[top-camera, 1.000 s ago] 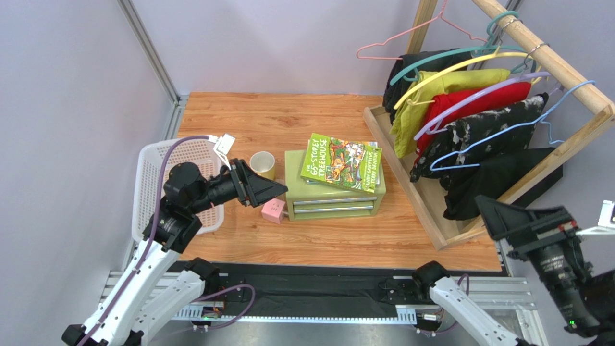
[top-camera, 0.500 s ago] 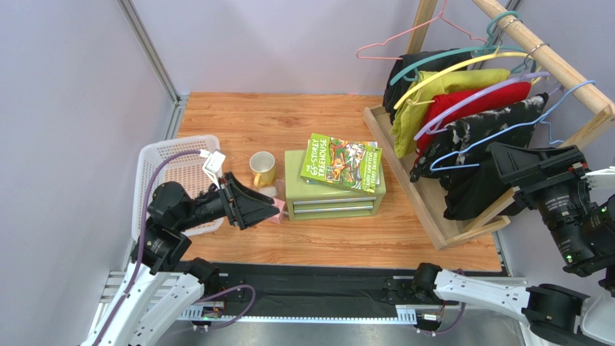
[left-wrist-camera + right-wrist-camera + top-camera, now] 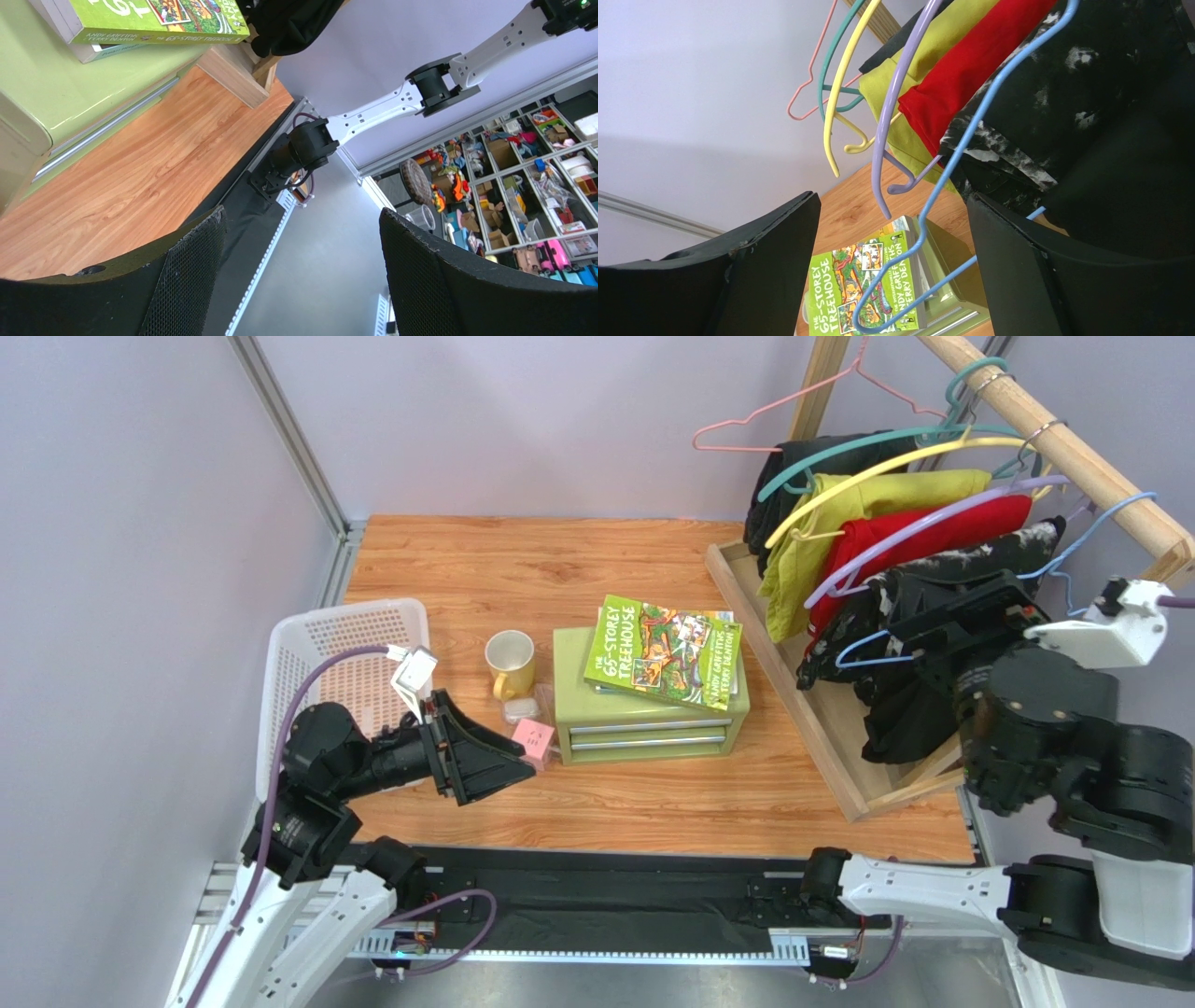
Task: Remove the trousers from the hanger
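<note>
the right gripper covers part of the speckled trousers and the black trousers from above. the rack's rail runs off the top edge. the pink box is too small to read.

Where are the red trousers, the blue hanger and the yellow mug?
red trousers [image 3: 962,91]: right wrist view, middle of the cloth.
blue hanger [image 3: 990,119]: right wrist view, its long wire side.
yellow mug [image 3: 511,662]: top view, its body.

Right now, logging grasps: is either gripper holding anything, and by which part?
Nothing is held. The right gripper is open near the blue hanger; the left gripper is open over the table.
</note>
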You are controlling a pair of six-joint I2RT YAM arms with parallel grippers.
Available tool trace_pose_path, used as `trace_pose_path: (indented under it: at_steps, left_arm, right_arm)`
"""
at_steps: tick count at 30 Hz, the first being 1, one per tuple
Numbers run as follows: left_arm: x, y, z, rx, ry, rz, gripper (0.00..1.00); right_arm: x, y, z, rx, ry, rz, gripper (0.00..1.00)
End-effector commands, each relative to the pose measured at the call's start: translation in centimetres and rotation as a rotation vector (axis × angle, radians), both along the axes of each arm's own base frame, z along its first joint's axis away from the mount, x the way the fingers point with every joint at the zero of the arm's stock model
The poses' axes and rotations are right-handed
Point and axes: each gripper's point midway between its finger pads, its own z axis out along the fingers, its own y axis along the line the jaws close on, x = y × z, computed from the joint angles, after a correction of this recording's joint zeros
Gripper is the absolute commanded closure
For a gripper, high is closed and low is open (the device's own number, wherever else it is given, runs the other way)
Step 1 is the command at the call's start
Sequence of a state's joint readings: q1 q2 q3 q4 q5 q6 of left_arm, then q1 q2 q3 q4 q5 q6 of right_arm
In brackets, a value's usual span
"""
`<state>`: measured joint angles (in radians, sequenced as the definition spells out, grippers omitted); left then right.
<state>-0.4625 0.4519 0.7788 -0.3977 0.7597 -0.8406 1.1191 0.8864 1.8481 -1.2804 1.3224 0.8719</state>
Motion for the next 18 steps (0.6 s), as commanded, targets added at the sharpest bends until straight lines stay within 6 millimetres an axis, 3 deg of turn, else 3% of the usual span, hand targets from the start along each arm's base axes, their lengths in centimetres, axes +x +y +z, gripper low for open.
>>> trace_pose_path:
  at_steps: [1, 6, 7, 9, 12, 18]
  left_arm:
    - [-1.2, 0.3, 0.9, -0.001, -0.024, -0.027, 0.15]
    - [-1.1, 0.3, 0.6, 0.0, -0.017, -0.022, 0.15]
    - [-1.2, 0.3, 0.6, -0.001, -0.014, -0.024, 0.15]
    - [-1.3, 0.3, 0.7, -0.004, -0.006, -0.029, 0.15]
    - [-1.7, 0.5, 0.8, -0.006, -0.005, -0.031, 0.16]
    - [-2.1, 0.8, 0.6, 0.012, -0.004, -0.031, 0.16]
  right_arm:
    - [0.9, 0.4, 0.9, 0.035, -0.033, -0.098, 0.16]
    - [2.5, 1.2, -0.6, 0.063, 0.035, -0.12, 0.15]
    - [3.4, 2.9, -1.7, 0.085, 0.086, -0.062, 0.15]
    - [4.5, 2.2, -3.9, 0.093, 0.147, -0.123, 0.12]
    - [5.3, 2.2, -5.4, 0.093, 0.167, -0.126, 0.13]
    - [4.5, -0.6, -3.1, 0.086, 0.077, -0.163, 0.23]
